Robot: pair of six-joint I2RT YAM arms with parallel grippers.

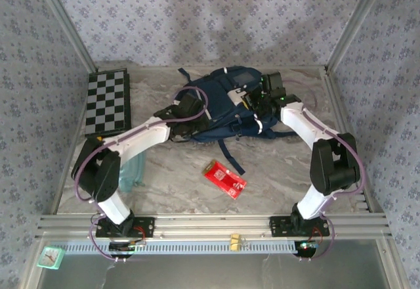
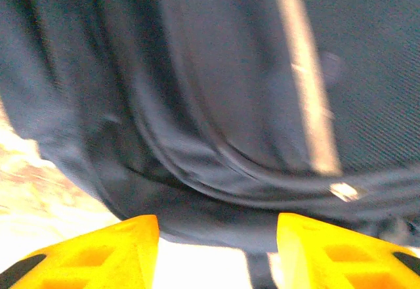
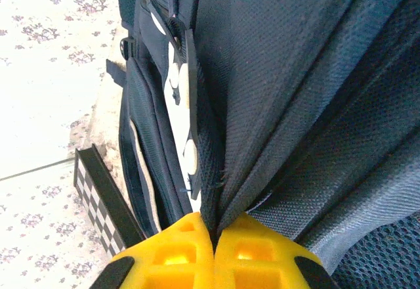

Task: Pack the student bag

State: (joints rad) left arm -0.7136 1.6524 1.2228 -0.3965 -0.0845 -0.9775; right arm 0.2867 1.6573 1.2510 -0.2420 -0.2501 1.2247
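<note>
The student bag (image 1: 223, 102) lies far back on the bench (image 1: 282, 171). Its fabric is pinched tight in the right hand (image 3: 214, 228); the left hand (image 2: 216, 222) gapes, seemingly empty.

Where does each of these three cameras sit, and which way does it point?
Top external: fixed above and behind, looking down; left arm and right arm reach the student bag.
Left wrist: on the left arm, facing the bag's fabric close up; open left gripper at bottom.
Right wrist: on the right arm, looking along the bag; right gripper pinches its fabric.
Shared: top and right wrist views both show the chessboard.
</note>
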